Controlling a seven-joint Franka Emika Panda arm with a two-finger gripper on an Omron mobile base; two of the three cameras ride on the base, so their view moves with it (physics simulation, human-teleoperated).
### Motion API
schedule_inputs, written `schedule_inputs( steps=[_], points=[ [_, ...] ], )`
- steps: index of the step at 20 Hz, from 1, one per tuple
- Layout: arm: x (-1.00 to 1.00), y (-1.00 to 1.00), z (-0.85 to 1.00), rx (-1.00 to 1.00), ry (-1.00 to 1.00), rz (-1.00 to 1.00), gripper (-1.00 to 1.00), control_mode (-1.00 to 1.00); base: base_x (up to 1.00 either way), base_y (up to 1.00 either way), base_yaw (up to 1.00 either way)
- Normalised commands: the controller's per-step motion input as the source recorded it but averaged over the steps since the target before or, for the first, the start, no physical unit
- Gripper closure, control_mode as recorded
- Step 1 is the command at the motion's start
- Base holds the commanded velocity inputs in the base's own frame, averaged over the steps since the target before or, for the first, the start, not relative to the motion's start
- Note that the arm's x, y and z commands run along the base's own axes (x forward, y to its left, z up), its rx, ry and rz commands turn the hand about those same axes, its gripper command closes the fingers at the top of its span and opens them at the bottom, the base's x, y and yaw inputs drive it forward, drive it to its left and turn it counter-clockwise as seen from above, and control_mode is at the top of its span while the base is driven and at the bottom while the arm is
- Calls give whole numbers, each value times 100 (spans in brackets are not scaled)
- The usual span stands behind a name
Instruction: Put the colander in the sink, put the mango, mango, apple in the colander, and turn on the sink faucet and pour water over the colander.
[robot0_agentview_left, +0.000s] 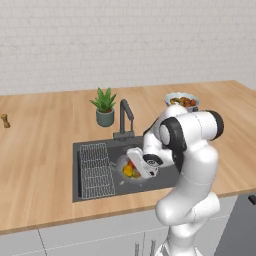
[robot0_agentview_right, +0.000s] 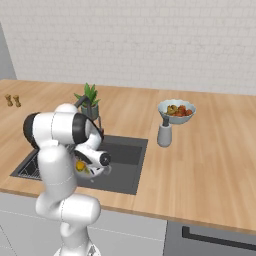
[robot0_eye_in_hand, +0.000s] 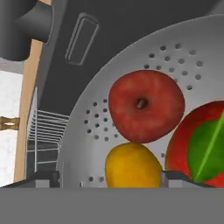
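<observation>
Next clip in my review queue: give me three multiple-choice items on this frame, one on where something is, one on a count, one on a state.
1. Where is the colander?
A. on the counter by the plant
B. in the sink
C. on the wire rack

2. How many fruits lie in the colander?
A. one
B. two
C. three

3. What is the state of the sink faucet?
A. no stream leaves its spout
B. water pours onto the fruit
C. it lies detached in the basin

Answers:
1 B, both base views show it low in the dark basin, beside the wire rack.
2 C, the hand view shows the apple, a yellow mango and a red-and-green mango.
3 A, no blue stream shows under the upright spout, and the fruit looks dry.

The hand hovers over the colander, its fingertips apart with nothing between them.
</observation>
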Motion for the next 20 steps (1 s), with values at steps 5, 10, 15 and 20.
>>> schedule_inputs(
  steps=[5,10,15,20],
  points=[
    [-41,6,-1,-1,-21,0,-100,-100,0,0,0],
    [-2,0,9,0,-9,0,-100,-100,0,0,0],
    [3,-3,48,0,0,0,-100,-100,0,0,0],
    [-3,-37,98,12,0,0,-100,-100,0,0,0]
  ],
)
